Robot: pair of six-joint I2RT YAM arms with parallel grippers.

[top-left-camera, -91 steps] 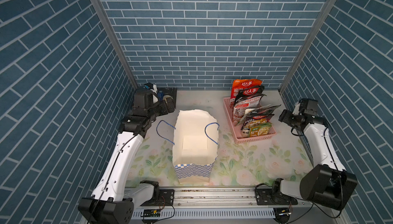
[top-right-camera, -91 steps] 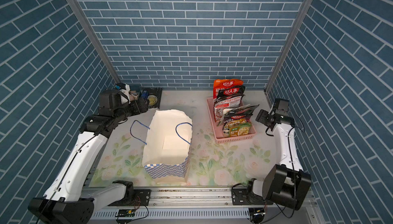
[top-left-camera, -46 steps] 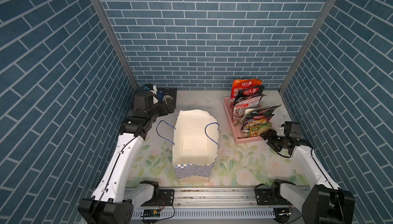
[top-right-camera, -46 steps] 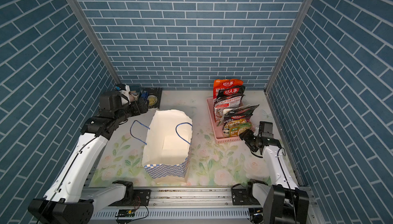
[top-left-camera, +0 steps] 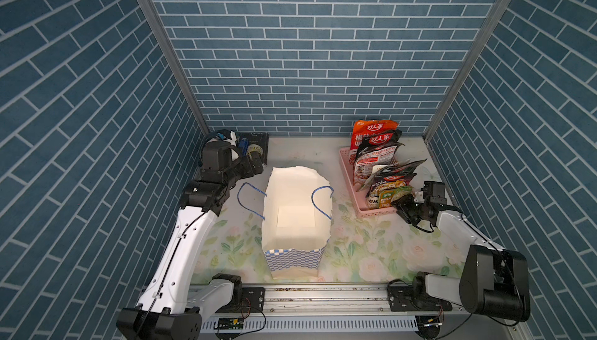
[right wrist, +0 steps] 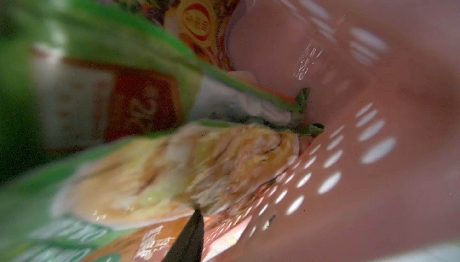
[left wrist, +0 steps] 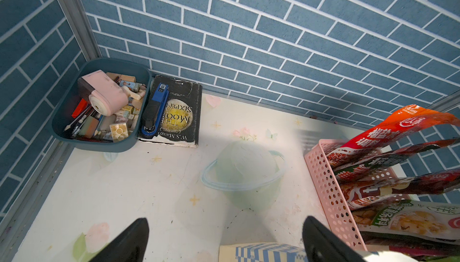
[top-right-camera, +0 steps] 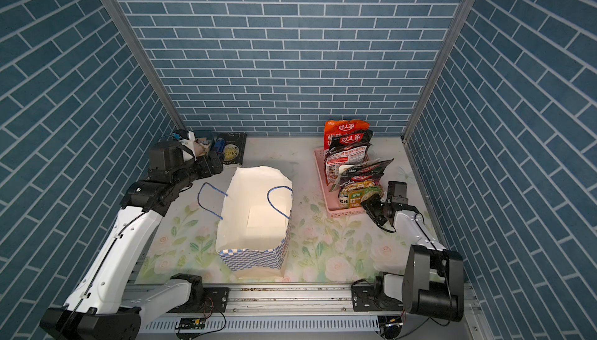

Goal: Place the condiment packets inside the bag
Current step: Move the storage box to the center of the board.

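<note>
Condiment packets upright in pink basket, right of bag standing open mid-table. Right gripper at front green packet; jaw state unclear, view blurred. Left gripper raised by bag's back-left corner, jaws spread wide.

Enclosure: three blue brick-pattern walls, pale grout lines. Aluminium corner posts at back corners. Pastel floral mat covers tabletop. Metal rail along front edge. Lighting even, shadows soft.
</note>
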